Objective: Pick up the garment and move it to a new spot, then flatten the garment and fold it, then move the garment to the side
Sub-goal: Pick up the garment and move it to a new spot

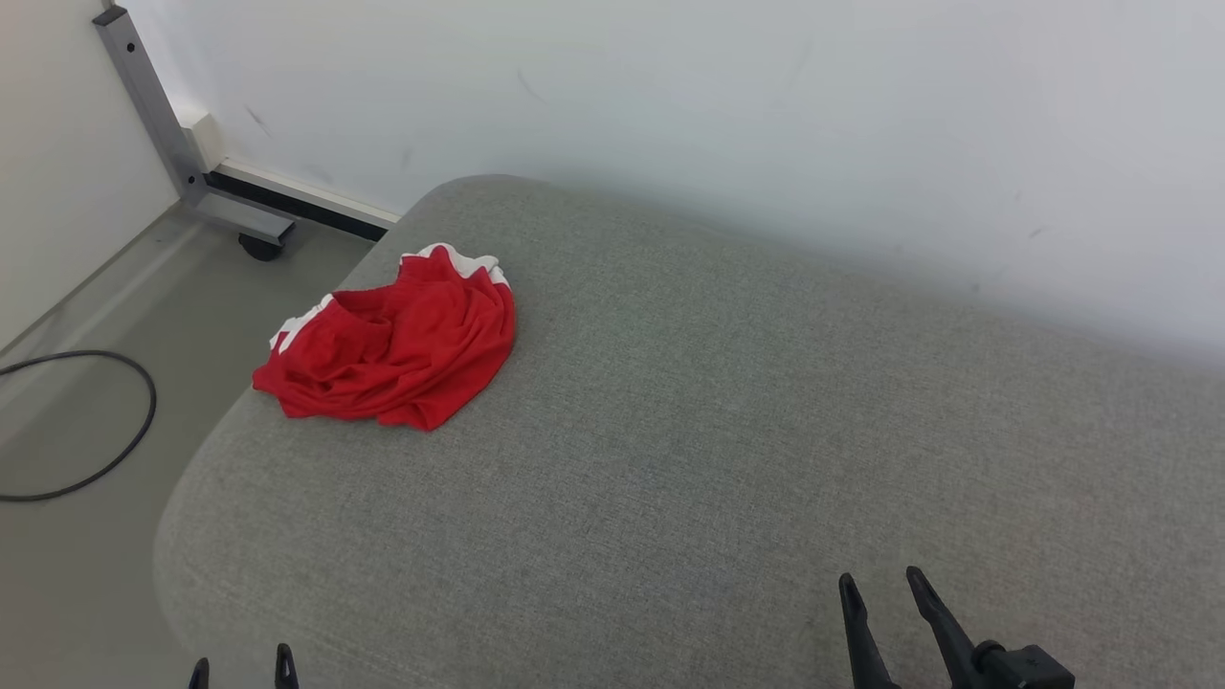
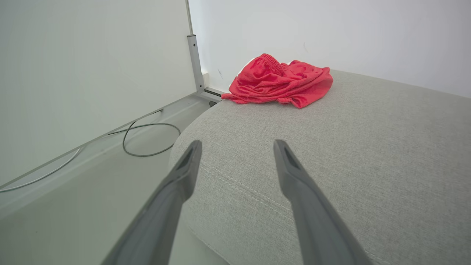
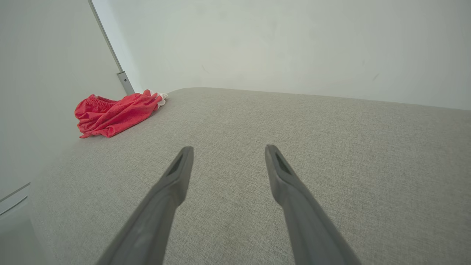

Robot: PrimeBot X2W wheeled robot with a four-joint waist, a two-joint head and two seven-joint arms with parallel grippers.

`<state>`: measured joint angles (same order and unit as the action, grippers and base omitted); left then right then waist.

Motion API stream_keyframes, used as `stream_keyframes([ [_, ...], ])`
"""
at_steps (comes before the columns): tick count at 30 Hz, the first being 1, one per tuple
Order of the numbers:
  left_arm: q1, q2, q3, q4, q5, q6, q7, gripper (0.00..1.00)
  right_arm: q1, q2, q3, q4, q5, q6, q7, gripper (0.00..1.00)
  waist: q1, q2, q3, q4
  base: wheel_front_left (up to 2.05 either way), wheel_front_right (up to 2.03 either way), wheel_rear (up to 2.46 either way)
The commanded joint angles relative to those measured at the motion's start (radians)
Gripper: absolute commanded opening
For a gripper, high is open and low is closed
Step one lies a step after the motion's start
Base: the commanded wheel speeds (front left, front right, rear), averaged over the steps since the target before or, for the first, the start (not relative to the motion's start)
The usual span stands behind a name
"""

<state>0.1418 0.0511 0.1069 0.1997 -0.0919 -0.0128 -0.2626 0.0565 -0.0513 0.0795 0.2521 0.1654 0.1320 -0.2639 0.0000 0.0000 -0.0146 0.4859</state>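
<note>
Looking down, we see our left gripper (image 1: 241, 670) at the near left and our right gripper (image 1: 882, 582) at the near right. Both have their fingers spread wide with nothing between them. Under them stretches a grey cushion (image 1: 718, 431), coarse-woven, with a rounded corner and a stitched seam along its near edge. Well apart from both grippers, the red shorts (image 1: 392, 354) lie by the cushion's far left corner, straight ahead of the left gripper and far to the left of the right one. They form a crumpled heap of thin, finely textured fabric, with a gathered elastic waistband and white trim on the far side. Beyond, a black cable (image 1: 144, 407) loops on the floor beside a grey metal frame leg (image 1: 144, 96) against the white wall.
</note>
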Motion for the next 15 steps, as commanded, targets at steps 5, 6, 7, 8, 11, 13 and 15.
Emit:
stream_keyframes([
  [5,-0.042,-0.002,0.016,0.0,-0.002,0.0,-0.003,1.0,-0.017,0.002,0.013,0.001,-0.011,-0.003,0.0,1.0,0.0,0.0,0.008,-0.035,0.0,0.0,0.0],
  [6,-0.053,-0.001,0.023,-0.002,-0.001,-0.002,-0.003,1.0,-0.021,0.002,0.016,0.001,-0.012,-0.003,0.0,1.0,0.0,0.0,0.011,-0.044,0.0,0.0,0.0],
  [7,-0.067,-0.001,0.033,-0.002,0.003,-0.006,-0.003,1.0,-0.025,0.002,0.022,0.001,-0.016,-0.002,0.0,1.0,0.0,0.0,0.014,-0.055,0.0,0.0,0.0],
  [8,-0.083,-0.001,0.04,-0.002,0.002,-0.014,-0.003,1.0,-0.029,0.002,0.021,0.001,-0.021,-0.003,0.0,1.0,0.0,0.0,0.017,-0.065,0.0,0.0,0.0],
  [11,-0.138,0.01,0.067,0.009,0.01,-0.03,-0.003,1.0,-0.044,0.002,0.028,-0.004,-0.026,-0.003,0.0,1.0,0.0,0.0,0.031,-0.104,0.0,0.0,0.0],
  [13,-0.181,0.017,0.085,0.015,0.014,-0.033,-0.003,1.0,-0.052,0.002,0.032,-0.01,-0.029,-0.003,0.0,1.0,0.0,0.0,0.041,-0.131,0.0,0.0,0.0],
  [15,-0.229,0.035,0.108,0.026,0.009,-0.041,-0.003,1.0,-0.061,0.001,0.03,-0.015,-0.036,-0.003,0.0,1.0,0.0,0.0,0.055,-0.159,0.0,0.0,0.0],
])
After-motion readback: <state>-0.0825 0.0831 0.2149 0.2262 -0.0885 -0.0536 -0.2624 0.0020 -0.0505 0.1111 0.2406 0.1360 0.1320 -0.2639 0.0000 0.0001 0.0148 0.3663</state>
